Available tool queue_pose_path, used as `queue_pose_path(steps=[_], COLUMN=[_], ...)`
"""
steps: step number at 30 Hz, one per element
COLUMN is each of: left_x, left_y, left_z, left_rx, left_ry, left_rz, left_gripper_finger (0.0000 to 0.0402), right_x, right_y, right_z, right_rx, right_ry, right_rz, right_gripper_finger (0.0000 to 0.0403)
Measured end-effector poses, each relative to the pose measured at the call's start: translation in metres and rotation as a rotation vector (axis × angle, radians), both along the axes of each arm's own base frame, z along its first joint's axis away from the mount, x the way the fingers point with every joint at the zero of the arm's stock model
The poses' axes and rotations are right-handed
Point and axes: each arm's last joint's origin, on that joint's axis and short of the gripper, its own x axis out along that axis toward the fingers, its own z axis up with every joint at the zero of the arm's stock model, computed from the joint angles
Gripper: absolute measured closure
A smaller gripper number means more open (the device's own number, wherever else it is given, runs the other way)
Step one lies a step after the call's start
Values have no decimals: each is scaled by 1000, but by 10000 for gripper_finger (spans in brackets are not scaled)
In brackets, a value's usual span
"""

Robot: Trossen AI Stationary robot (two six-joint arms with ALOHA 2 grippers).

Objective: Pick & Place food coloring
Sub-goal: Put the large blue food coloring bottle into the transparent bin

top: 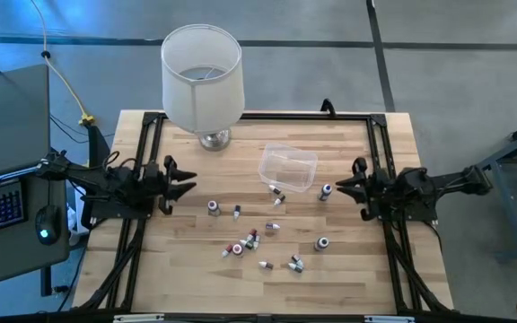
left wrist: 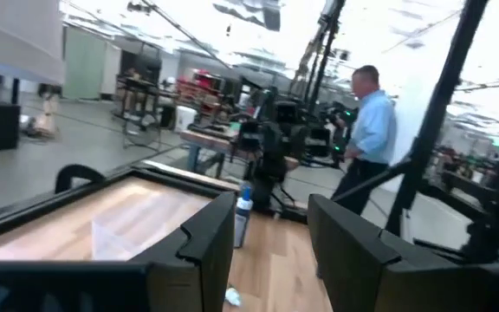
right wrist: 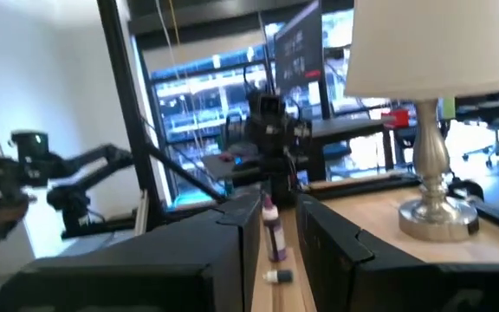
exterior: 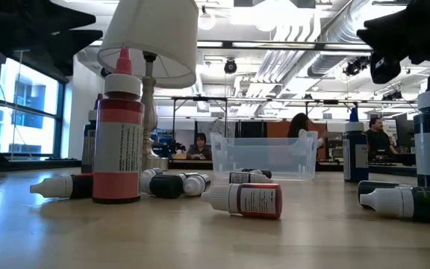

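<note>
Tabletop point(top: 348, 278) of pale wood seen from straight above, with my two arms parked at its left and right edges and nothing in either grip

My left end effector point(top: 189, 186) sits at the middle left of the frame, its two fingers spread apart and empty, pointing toward the centre. My right end effector point(top: 341, 187) sits at the middle right, pointing back the other way; its fingers stand only a narrow gap apart and hold nothing. In the right wrist view that slim gap frames a purple-bodied bottle point(right wrist: 272, 230) standing upright farther off.

The food coloring point(top: 263, 242) lies scattered across the middle of the frame, between the two end effectors: small bottles with white pointed caps, a few upright, most tipped on their sides. One upright bottle point(top: 326, 192) stands just beside my right end effector, and another point(top: 213, 208) stands near my left one. From the table-level view, a red bottle point(exterior: 118, 131) stands upright at left and a red one point(exterior: 248, 199) lies on its side at centre.

A clear plastic tub point(top: 288, 168) sits above centre, with the bottles outside it as far as I can see. A lamp point(top: 202, 79) with a white shade stands at the upper left of the tabletop
</note>
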Motion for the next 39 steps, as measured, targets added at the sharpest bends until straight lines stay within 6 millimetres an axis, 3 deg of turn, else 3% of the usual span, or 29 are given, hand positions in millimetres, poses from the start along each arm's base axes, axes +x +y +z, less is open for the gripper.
queue_pose_path(steps=[12,26,39], left_x=[0,0,1], left_y=[0,0,0], left_z=[0,0,-2], left_rx=[-1,-1,7], left_ry=[7,12,35], left_rz=[13,16,15], left_gripper_finger=[255,255,255], right_x=[14,22,23], right_y=[-5,-3,-3], right_z=[-34,-42,-38], right_rx=[5,43,-96], right_ry=[373,455,412], right_rz=[-269,-233,-223], right_gripper_finger=[331,331,331])
